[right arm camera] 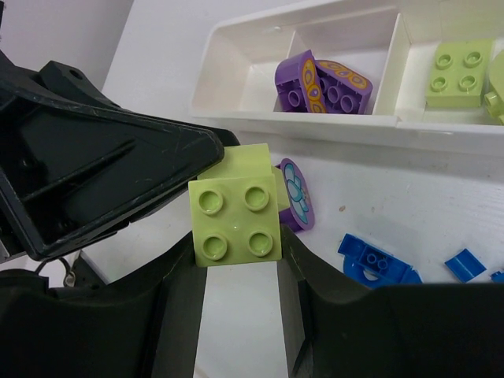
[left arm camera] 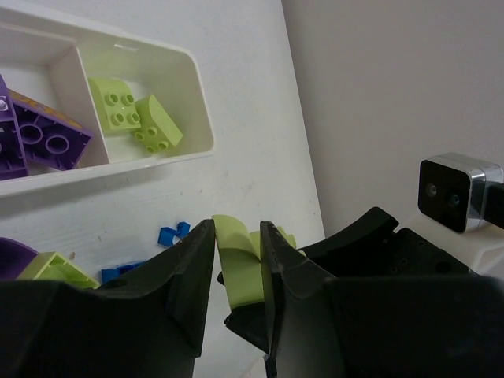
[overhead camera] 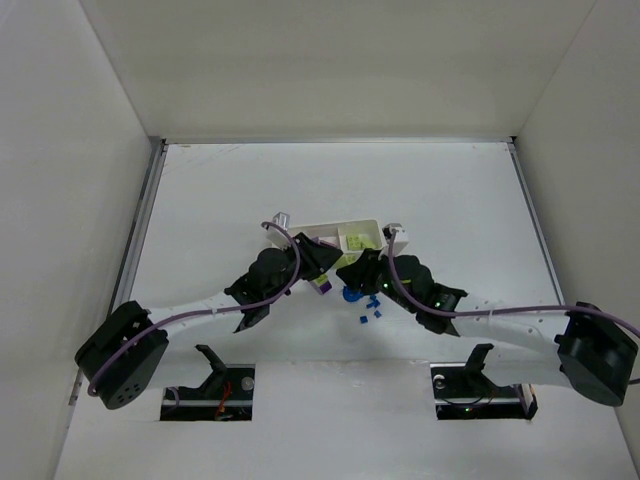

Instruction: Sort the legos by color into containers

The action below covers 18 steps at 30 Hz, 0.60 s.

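Observation:
My left gripper [left arm camera: 238,236] and right gripper [right arm camera: 236,253] meet tip to tip just in front of the white tray [overhead camera: 322,233]. Each is shut on a lime-yellow brick: a curved one [left arm camera: 240,264] in the left, a four-stud square one [right arm camera: 236,213] in the right. The two lime pieces touch; I cannot tell whether they are joined. In the tray [right arm camera: 236,79], the left compartment is empty, the middle holds purple bricks [right arm camera: 323,79], the right holds lime bricks [right arm camera: 457,72]. Loose blue bricks [right arm camera: 374,264] and a purple printed brick [right arm camera: 298,197] lie on the table.
More small blue bricks [overhead camera: 368,316] lie scattered near the grippers, in front of the tray. Another lime piece [left arm camera: 51,268] lies beside a purple one [left arm camera: 12,252] by the left fingers. White walls enclose the table on three sides.

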### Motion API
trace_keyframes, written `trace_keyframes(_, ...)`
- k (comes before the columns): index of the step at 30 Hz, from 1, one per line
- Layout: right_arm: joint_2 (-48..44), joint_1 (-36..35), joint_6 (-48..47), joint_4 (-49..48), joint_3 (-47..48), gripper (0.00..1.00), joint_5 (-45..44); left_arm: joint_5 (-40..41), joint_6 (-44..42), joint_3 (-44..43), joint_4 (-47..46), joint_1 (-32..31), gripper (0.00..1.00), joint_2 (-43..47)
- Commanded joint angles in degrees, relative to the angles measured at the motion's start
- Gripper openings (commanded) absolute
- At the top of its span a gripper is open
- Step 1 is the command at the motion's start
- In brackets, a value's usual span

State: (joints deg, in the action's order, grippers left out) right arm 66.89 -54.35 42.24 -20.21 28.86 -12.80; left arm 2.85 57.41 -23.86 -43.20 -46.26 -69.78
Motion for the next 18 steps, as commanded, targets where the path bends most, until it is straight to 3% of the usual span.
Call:
trace_keyframes(1, 1.0, -0.7, -0.8, -3.1, 2.8, 0.30, -2.5, -2.2, 1.7, 0.0, -2.6, -0.5, 0.25, 1.7)
trace_keyframes(6, 2.1, -1.2, -1.8, -3.1, 3.4, 0.30, -4.2, -2.5, 4.2, 0.2, -1.5, -0.5, 0.23, 1.8)
trace_keyframes(10, 2.8, -1.1, -3.0, -3.5, 4.2, 0.31, -4.7, -2.3, 4.5, 0.2, -0.7, -0.6, 0.16, 2.1)
trace_keyframes(18, 2.6, -1.1, -3.3, -4.0, 3.8, 0.45, -4.6, -1.9, 3.7, 0.2, -0.3, -0.2, 0.08, 2.7)
